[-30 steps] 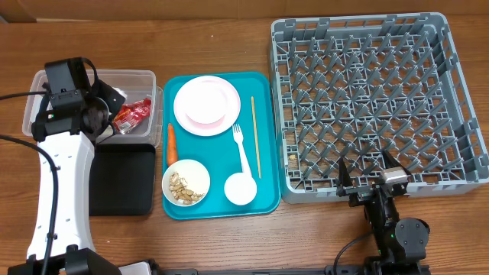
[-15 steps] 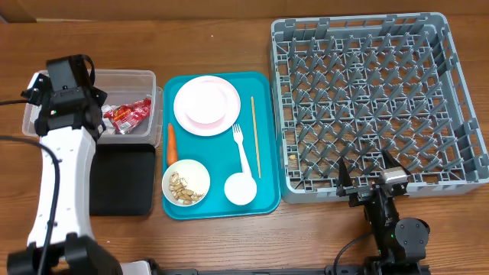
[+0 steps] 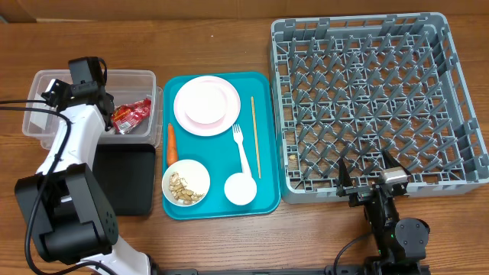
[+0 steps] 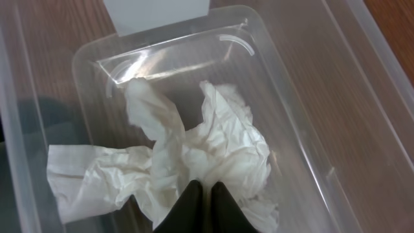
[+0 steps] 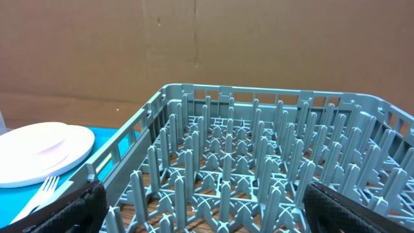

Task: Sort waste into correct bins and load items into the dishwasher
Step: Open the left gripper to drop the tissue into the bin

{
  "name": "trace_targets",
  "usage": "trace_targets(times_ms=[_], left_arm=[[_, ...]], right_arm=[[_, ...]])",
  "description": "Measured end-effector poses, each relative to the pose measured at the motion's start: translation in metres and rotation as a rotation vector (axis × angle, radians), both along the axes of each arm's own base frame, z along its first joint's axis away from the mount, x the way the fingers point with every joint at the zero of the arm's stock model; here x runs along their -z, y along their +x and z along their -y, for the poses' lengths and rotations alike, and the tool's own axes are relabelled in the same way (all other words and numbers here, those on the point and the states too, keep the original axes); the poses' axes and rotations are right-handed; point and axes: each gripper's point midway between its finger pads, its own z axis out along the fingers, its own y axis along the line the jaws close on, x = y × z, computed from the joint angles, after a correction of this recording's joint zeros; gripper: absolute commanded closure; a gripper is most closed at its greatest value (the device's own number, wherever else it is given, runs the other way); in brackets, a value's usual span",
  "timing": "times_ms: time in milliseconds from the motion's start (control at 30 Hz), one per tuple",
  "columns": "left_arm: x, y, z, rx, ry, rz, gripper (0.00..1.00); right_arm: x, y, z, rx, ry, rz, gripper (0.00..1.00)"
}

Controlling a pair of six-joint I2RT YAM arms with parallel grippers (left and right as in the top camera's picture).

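Overhead view of a wooden table (image 3: 229, 38). At the left, the left gripper (image 4: 204, 191) reaches down into a clear plastic tub (image 3: 137, 74); its dark fingers are pressed almost together, a crumpled white napkin (image 4: 220, 149) hanging from their tips above the tub floor. A red snack wrapper (image 3: 131, 114) lies at the tub's right end; a shallow black tray (image 3: 126, 179) sits just beside the tub, nearer the robot.

In the middle, a teal tray (image 3: 263, 195) holds a pink plate (image 3: 205, 105), an orange carrot (image 3: 172, 142), a white bowl (image 3: 186, 182) of beige food scraps, a white plastic fork (image 3: 241, 147), a wooden chopstick (image 3: 255, 136) and a small white cup (image 3: 240, 189).

At the right stands a grey dish rack (image 3: 279, 107); the right gripper (image 3: 367, 174) hovers at its near edge, jaws spread wide, holding nothing.
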Motion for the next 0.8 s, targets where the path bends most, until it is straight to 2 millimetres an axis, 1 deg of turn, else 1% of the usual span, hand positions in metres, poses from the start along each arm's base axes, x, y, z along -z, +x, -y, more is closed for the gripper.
trace_targets(times_ms=[33, 67, 100, 233, 300, 367, 567, 667, 733, 800], left_arm=[[0.0, -0.001, -0.002, -0.006, 0.0, 0.0, 0.74], [0.0, -0.001, -0.003, -0.011, 0.001, 0.001, 0.63], [0.0, -0.002, -0.005, -0.017, 0.002, 0.004, 0.59], [0.0, -0.003, -0.008, -0.023, 0.005, 0.004, 0.56], [-0.001, -0.002, -0.008, -0.023, 0.006, 0.006, 0.49], [-0.001, -0.002, -0.008, -0.023, 0.006, 0.006, 0.45], [0.002, 0.0, -0.003, 0.012, -0.022, 0.0, 0.49], [-0.001, 0.0, 0.005, 0.063, -0.046, -0.007, 0.48], [-0.015, 0.0, 0.01, 0.101, -0.054, 0.012, 0.46], [-0.041, 0.0, 0.016, 0.147, -0.053, 0.063, 0.45]], right_arm=[[0.0, 0.0, 0.0, 0.0, 0.0, 0.0, 0.0], [0.0, 0.0, 0.0, 0.0, 0.0, 0.0, 0.0], [0.0, 0.0, 0.0, 0.0, 0.0, 0.0, 0.0], [0.0, 0.0, 0.0, 0.0, -0.001, 0.001, 0.0], [0.0, 0.0, 0.0, 0.0, 0.0, 0.0, 0.0], [0.0, 0.0, 0.0, 0.0, 0.0, 0.0, 0.0], [0.0, 0.0, 0.0, 0.0, 0.0, 0.0, 0.0], [0.0, 0.0, 0.0, 0.0, 0.0, 0.0, 0.0], [0.0, 0.0, 0.0, 0.0, 0.0, 0.0, 0.0], [0.0, 0.0, 0.0, 0.0, 0.0, 0.0, 0.0]])
